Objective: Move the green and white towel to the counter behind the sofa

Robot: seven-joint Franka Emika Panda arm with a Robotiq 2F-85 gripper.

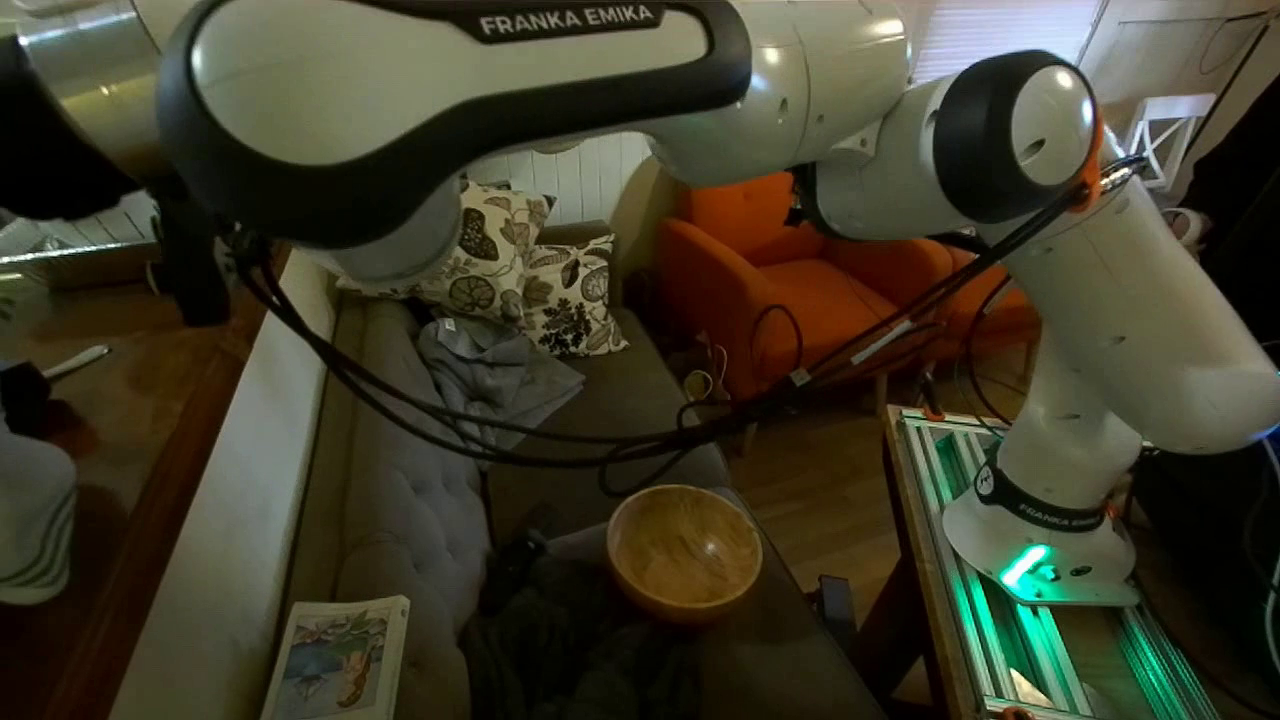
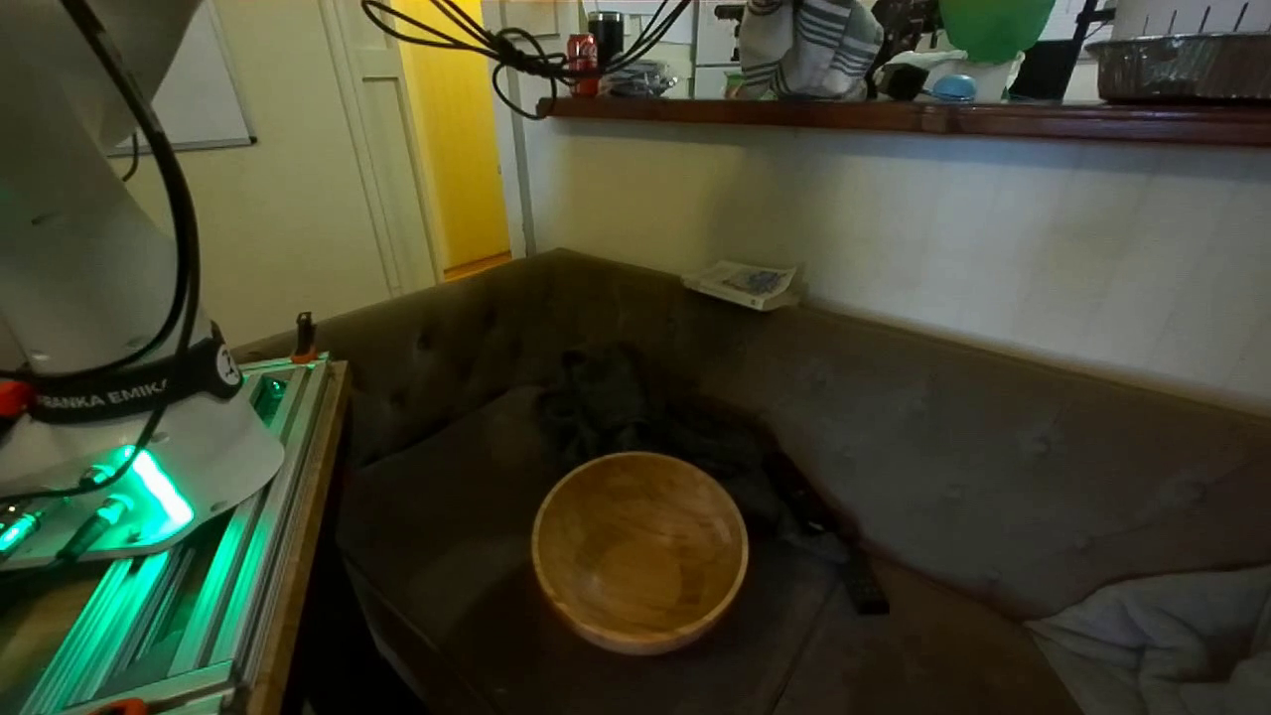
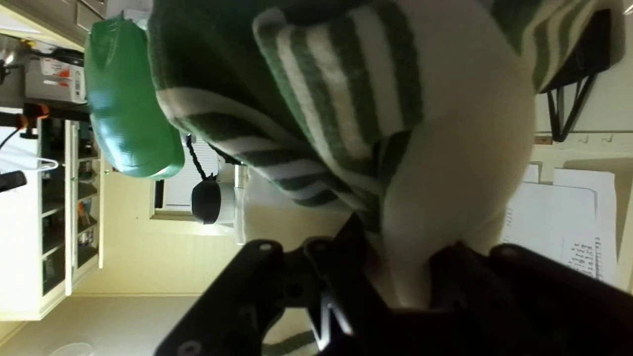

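The green and white towel (image 3: 341, 99) fills the upper middle of the wrist view. Its narrow, bunched part runs between the two fingers of my gripper (image 3: 403, 244), which is shut on it. In both exterior views the towel (image 1: 32, 530) (image 2: 809, 48) shows over the counter (image 1: 195, 440) (image 2: 844, 115), partly cut off by the frame. I cannot tell whether its lower end touches the countertop. The sofa (image 1: 400, 500) (image 2: 953, 437) stands along the wall below the counter. The gripper's fingers are outside both exterior views.
On the counter are a red can (image 2: 583, 65), a green container (image 2: 998, 28), a blue object (image 2: 953, 87) and a foil tray (image 2: 1182, 70). A wooden bowl (image 1: 685, 550) sits on the sofa seat. A book (image 1: 335, 655) lies on the sofa back. Cables (image 1: 560, 455) hang from the arm.
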